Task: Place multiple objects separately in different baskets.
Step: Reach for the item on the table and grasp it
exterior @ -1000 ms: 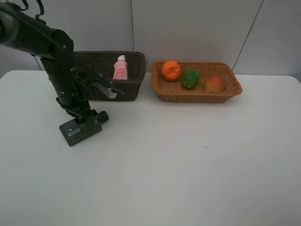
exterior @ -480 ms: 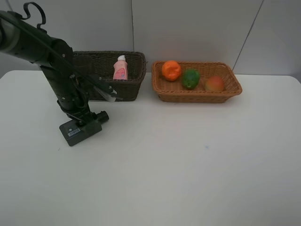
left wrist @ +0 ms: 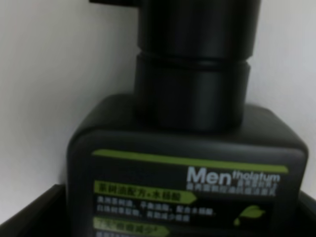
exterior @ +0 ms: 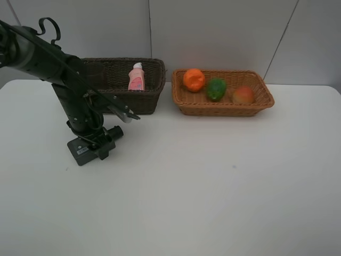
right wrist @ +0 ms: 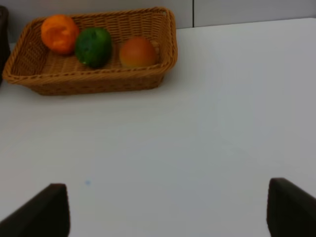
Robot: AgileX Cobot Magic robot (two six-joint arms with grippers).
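Observation:
A flat black bottle (exterior: 83, 151) with a black cap (exterior: 117, 132) lies on the white table in front of the dark-brown basket (exterior: 152, 98). My left gripper (exterior: 96, 140) is down over it, open, with a finger on either side; the bottle (left wrist: 187, 173) fills the left wrist view. A pink bottle (exterior: 136, 78) stands in the dark basket. In the tan basket (exterior: 224, 110) lie an orange tangerine (exterior: 194, 79), a green fruit (exterior: 216, 88) and a red-orange fruit (exterior: 243, 95). My right gripper (right wrist: 168, 210) is open and holds nothing, out of the high view.
Both baskets stand side by side at the back of the table, against the wall. The right wrist view shows the tan basket (right wrist: 98, 81) with its three fruits beyond a stretch of bare white table (right wrist: 197, 138).
The left arm has sunk lower over the dark bottle and its elbow has swung slightly right. The bottle, baskets and fruits have stayed put.

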